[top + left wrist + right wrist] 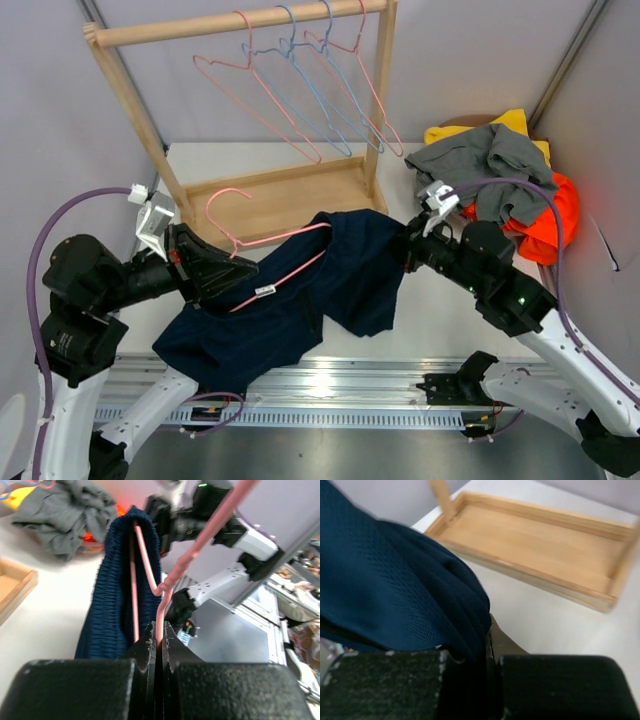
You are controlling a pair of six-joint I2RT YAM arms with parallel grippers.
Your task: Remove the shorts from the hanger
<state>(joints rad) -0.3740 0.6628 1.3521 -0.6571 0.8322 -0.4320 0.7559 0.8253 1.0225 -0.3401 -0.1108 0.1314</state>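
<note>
The pink hanger (191,554) is being pinched by the left gripper (159,632), fingers pressed together on the wire, left of centre in the overhead frame; the navy shorts (355,275), hanging on it across mid-frame, are being clamped at their right edge by the right gripper (408,250), fingers nipping the cloth

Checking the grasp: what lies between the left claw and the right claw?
In the top view, the navy shorts on the pink hanger span from the left claw to the right claw.
</note>
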